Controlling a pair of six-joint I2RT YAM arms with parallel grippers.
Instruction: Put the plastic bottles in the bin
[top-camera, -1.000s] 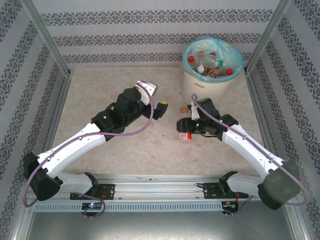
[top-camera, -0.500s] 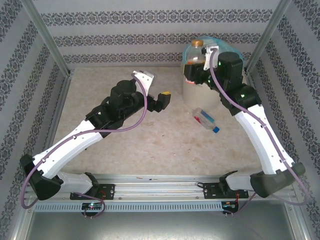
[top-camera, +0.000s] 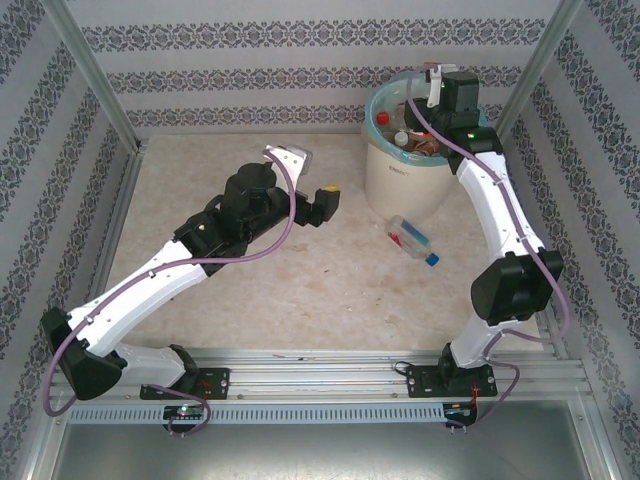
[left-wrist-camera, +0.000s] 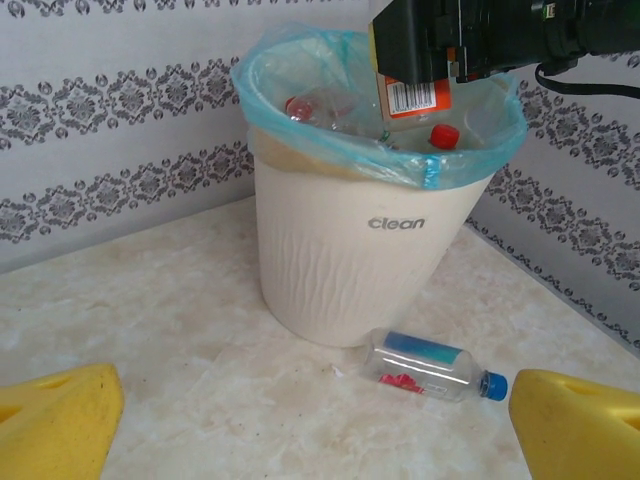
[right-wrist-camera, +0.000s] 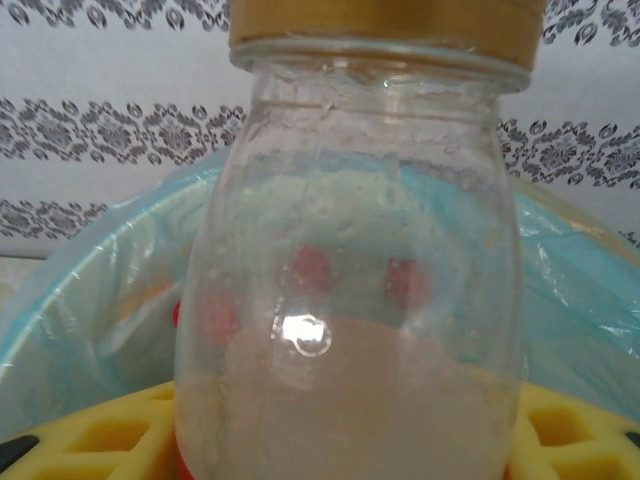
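I am at the drop step for one bottle: my right end effector (top-camera: 435, 92) hangs over the mouth of the bin (left-wrist-camera: 340, 260), clamped on a clear bottle (right-wrist-camera: 350, 300) whose body sits between the yellow pads (right-wrist-camera: 100, 430). In the right wrist view its tan cap points up and away from the end effector. The turquoise liner rim curves beneath and behind the bottle, so I judge that the opening lies straight below the grip. The next move calls for nothing more than parting the jaws and letting the bottle fall among the red-capped bottles (left-wrist-camera: 445, 135) already lying in the bin, then lifting clear without snagging the liner. The held bottle is see-through with a cloudy film inside, and from the left wrist view it carries a red-orange label with a barcode. My left end effector (left-wrist-camera: 318, 425) has its jaws wide apart with nothing between them, high over the desk (left-wrist-camera: 180, 330) and facing the bin. Ahead of it and a little to its right, a blue-capped bottle (left-wrist-camera: 430, 365) lies on its side at the foot of the bin; it is clear, with a blue label, and I judge it the next pick
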